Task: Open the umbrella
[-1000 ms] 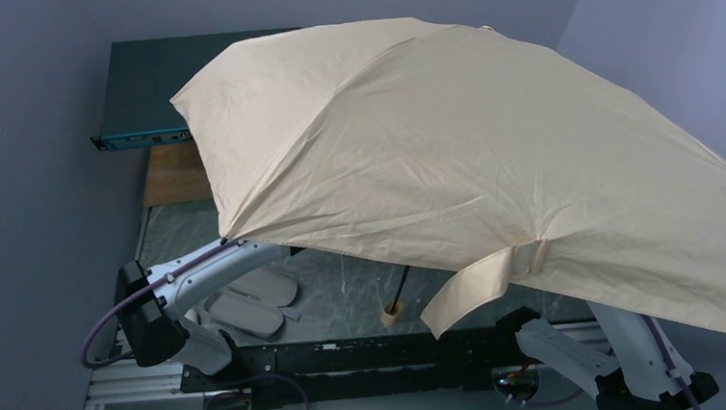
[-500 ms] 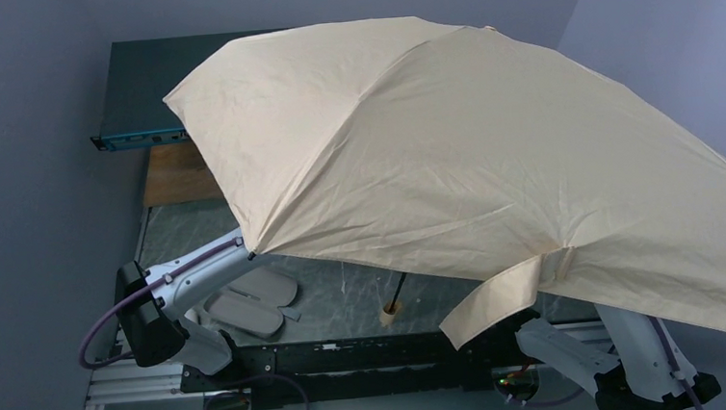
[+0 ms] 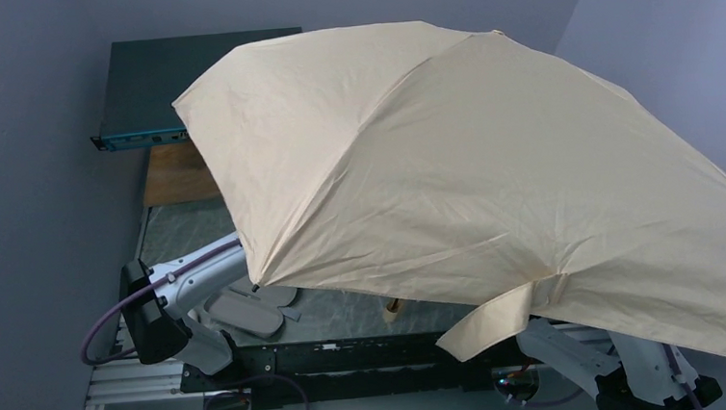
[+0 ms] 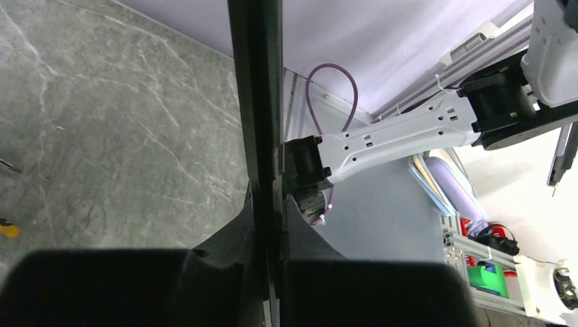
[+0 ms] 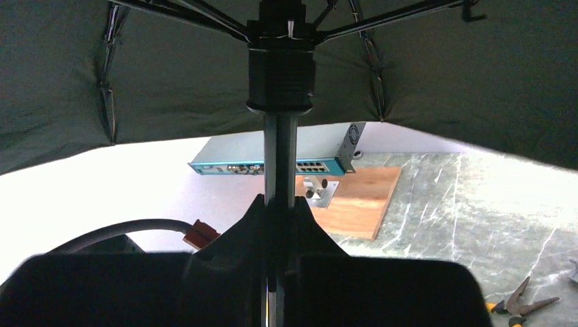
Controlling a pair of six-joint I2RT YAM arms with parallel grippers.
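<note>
Umbrella [image 3: 453,160] canopy spread, strap [image 3: 493,319] at 6 o'clock edge. Left gripper [image 4: 267,218] jaws clamped on black shaft [image 4: 255,102]; right gripper [image 5: 279,208] jaws clamped on shaft under runner [image 5: 281,75].

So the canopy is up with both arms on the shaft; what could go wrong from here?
The canopy blocks the top camera's view of the shaft, so a slip there could go unseen. The loose strap hangs near the right arm and might snag.
</note>
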